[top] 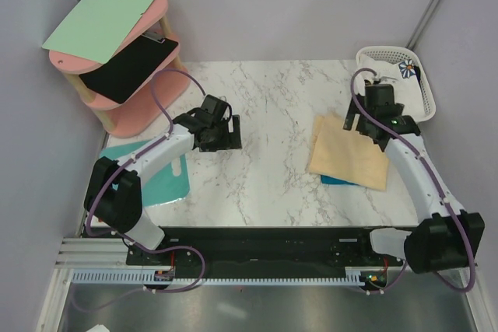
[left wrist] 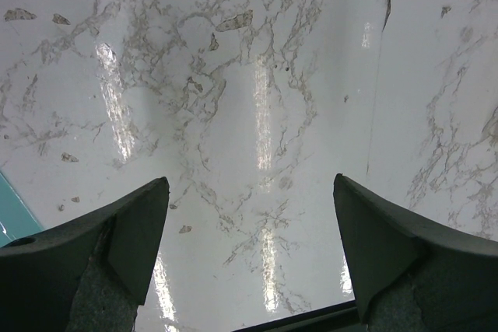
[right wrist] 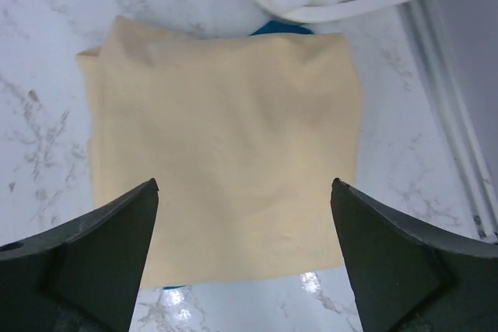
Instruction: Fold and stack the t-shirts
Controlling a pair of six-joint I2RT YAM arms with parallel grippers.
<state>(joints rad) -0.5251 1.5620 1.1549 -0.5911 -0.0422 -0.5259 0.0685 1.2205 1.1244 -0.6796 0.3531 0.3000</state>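
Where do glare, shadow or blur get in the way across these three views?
Left wrist: long glare streaks run down the marble table, though its veins stay readable. Right wrist: the pale yellow cloth is evenly lit and sharp, with only small glints on the marble along its lower edge. Top external: even light, only soft shadows, nothing washed out.
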